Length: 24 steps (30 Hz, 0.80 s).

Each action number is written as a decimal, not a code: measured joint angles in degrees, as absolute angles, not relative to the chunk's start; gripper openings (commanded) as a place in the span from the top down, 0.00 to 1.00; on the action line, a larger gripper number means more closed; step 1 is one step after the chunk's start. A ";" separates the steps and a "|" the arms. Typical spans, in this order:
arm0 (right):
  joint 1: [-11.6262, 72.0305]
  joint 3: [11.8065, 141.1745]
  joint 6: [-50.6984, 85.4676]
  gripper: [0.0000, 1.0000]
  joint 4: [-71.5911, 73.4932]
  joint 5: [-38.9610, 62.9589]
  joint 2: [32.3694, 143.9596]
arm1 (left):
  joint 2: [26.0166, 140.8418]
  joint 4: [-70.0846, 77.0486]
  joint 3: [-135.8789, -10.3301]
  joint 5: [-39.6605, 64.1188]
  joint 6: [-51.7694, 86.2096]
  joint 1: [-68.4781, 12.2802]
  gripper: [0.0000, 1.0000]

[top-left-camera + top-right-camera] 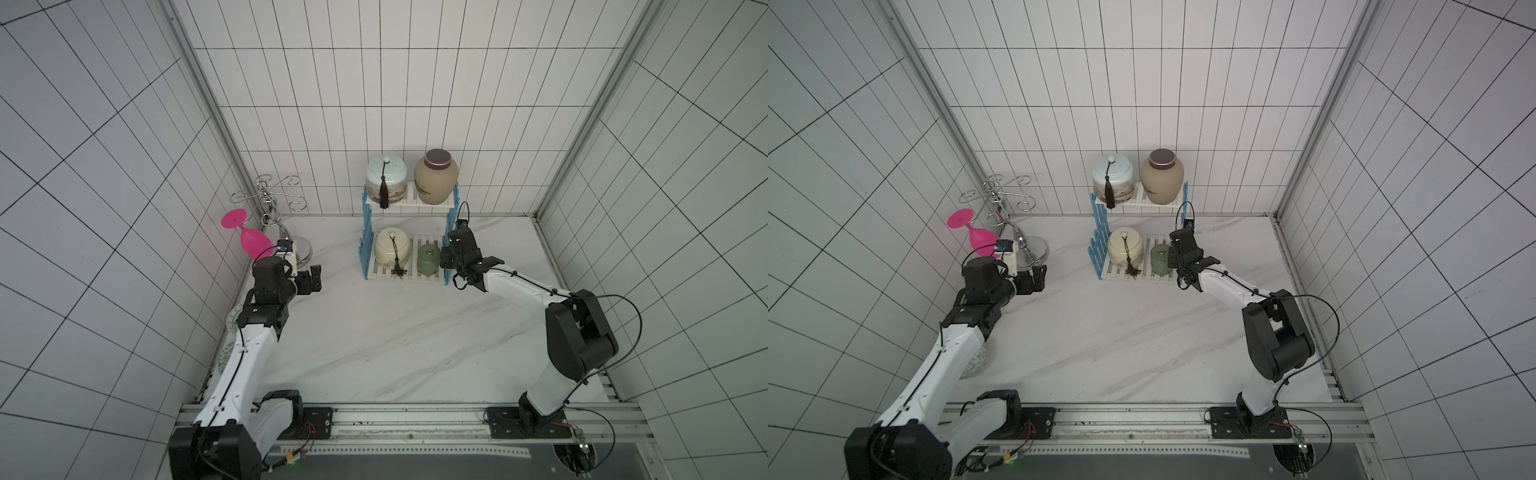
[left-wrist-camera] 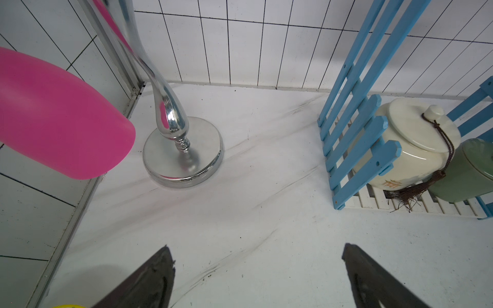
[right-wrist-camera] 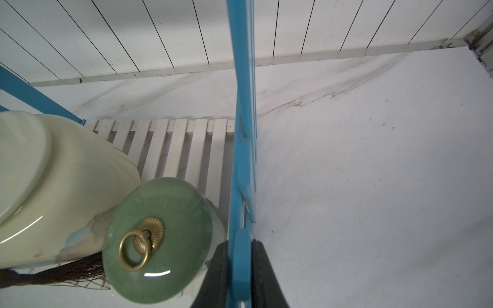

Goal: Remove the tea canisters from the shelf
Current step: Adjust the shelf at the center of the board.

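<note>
Lettering is scant: gold characters on the cream canister (image 2: 408,157) and a dark mark on the tan canister (image 1: 435,178) are too small to read. Right gripper (image 3: 240,241) is clenched on a blue side slat of the shelf (image 3: 242,106), shown only by the right wrist view, with the green canister (image 3: 173,213) just beside it on the lower board, the cream one beyond, the pale-blue canister (image 1: 386,176) and the tan one on the upper board. Left gripper (image 2: 256,246) gapes empty over bare table (image 2: 266,186), chrome stand (image 2: 184,157) and pink goblet (image 2: 58,114) ahead.

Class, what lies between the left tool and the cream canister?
From the left tool to the cream canister: bare table, then the shelf's blue side slats, seen in the left wrist view.
</note>
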State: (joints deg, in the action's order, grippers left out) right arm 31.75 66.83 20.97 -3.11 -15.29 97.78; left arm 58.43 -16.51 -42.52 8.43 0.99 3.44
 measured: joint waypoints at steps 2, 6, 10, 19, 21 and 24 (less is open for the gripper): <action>31.42 66.83 20.60 1.00 -2.96 -14.59 97.78 | 58.43 -16.51 -42.50 8.45 0.99 3.44 0.01; 31.07 66.72 20.12 1.00 -2.57 -13.98 97.78 | 58.37 -16.51 -42.50 8.67 0.97 3.44 0.01; 30.68 66.67 19.18 1.00 -2.35 -13.34 97.78 | 58.30 -16.51 -42.48 8.91 0.75 3.44 0.01; 28.95 66.67 16.08 1.00 -1.89 -9.39 97.78 | 58.22 -16.51 -42.15 9.52 0.40 3.44 0.01; 28.88 66.67 15.66 1.00 -1.89 -9.19 97.76 | 58.22 -16.51 -42.15 9.56 0.43 3.44 0.01; 28.86 66.67 15.57 1.00 -1.91 -9.13 97.73 | 58.22 -16.51 -42.15 9.72 0.40 3.44 0.01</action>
